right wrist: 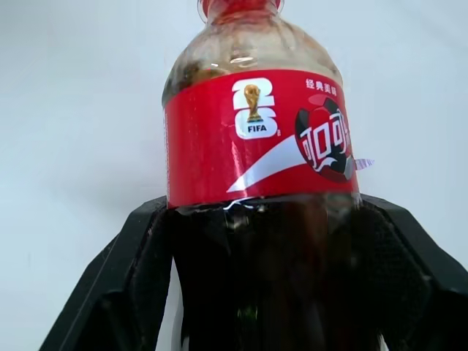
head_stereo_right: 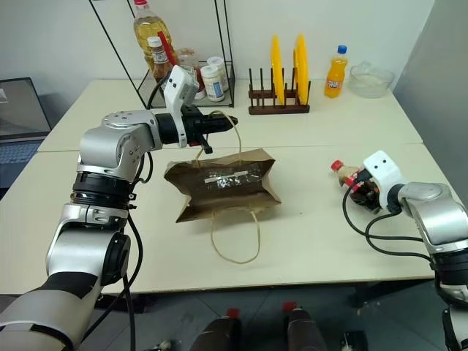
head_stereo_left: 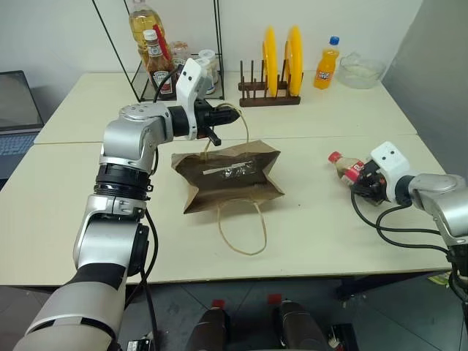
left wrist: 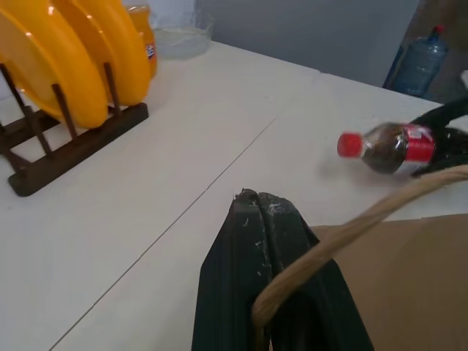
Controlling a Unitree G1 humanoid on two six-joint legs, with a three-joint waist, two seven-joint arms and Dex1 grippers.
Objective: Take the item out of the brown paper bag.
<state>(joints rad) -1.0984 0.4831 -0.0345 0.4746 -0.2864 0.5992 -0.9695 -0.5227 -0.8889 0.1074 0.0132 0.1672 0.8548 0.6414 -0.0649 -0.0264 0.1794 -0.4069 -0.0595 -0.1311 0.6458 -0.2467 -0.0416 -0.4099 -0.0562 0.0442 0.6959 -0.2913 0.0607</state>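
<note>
brown kraft bag (head_stereo_left: 228, 175) emptied: right end effector (head_stereo_left: 363, 180) grips cola bottle (head_stereo_left: 346, 167) at three o'clock; left end effector (left wrist: 267, 219) pinches twine handle (left wrist: 344, 238). next: set bottle on bench (head_stereo_left: 329, 227).

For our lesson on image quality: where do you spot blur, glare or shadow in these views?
Left wrist view: the cola bottle looks motion-smeared, the yellow plates carry small glints. Right wrist view: the bottle's base is dark between the black fingers. Head views: soft, even light, faint shadow under the brown paper bag.
</note>
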